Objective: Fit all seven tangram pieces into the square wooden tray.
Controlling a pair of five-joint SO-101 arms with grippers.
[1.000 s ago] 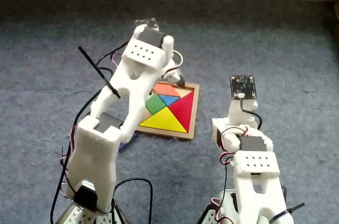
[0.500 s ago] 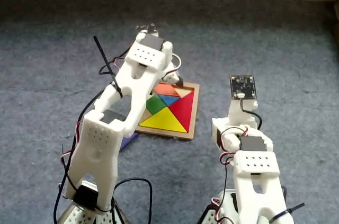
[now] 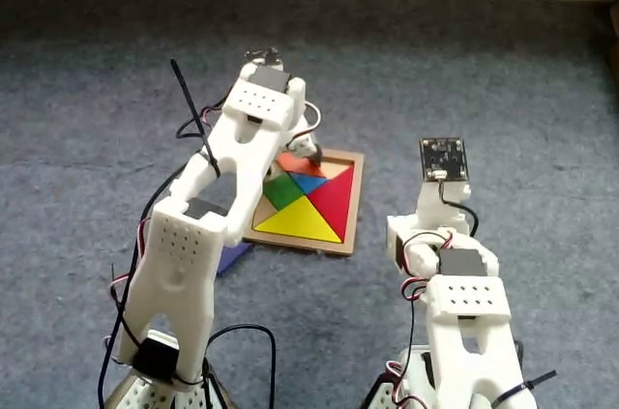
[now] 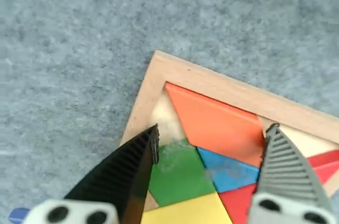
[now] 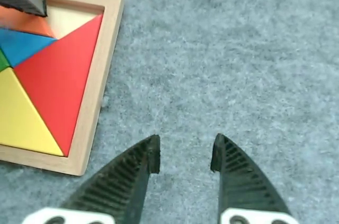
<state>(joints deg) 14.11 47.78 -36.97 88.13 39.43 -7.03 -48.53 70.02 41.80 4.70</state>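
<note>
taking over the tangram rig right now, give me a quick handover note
Left gripper: open, over the orange piece at the far side of the tray.
Right gripper: open, over the carpet beside the tray, holding nothing.
Done: the orange, blue piece, green piece, yellow piece and red piece lie in the tray.
Left: bare wood shows beside the orange piece; a dark blue piece lies on the carpet by the tray.

tan tray [image 4: 152,83]; red piece [image 5: 58,83]; yellow piece [image 3: 298,220]; orange piece [image 4: 220,123]; blue piece [image 4: 228,170]; green piece [image 4: 177,173]
</note>
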